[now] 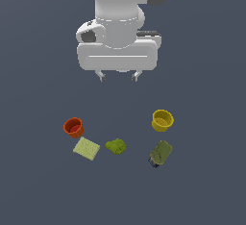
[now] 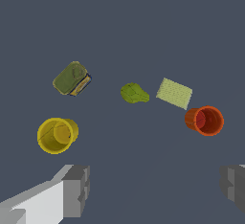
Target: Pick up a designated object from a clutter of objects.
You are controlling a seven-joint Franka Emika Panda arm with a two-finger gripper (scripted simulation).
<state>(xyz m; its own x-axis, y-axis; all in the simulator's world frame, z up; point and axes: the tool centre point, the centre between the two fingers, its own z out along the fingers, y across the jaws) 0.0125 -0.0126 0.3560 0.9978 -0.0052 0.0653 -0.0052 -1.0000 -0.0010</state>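
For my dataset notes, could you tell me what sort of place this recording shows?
Most likely a simulated tabletop test scene: a featureless dark grey floor, a white gripper hanging open above it, and loose items such as a yellow cup and an olive-green box.

No text, label, brand or number can be read in either view. The small olive-green oblong box [image 1: 160, 153] at the exterior view's lower right shows marks on its dark end, too small to read.

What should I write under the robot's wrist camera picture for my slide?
Open gripper hangs above five small things: olive-green box, yellow cup, green blob, pale square, red-orange cup.
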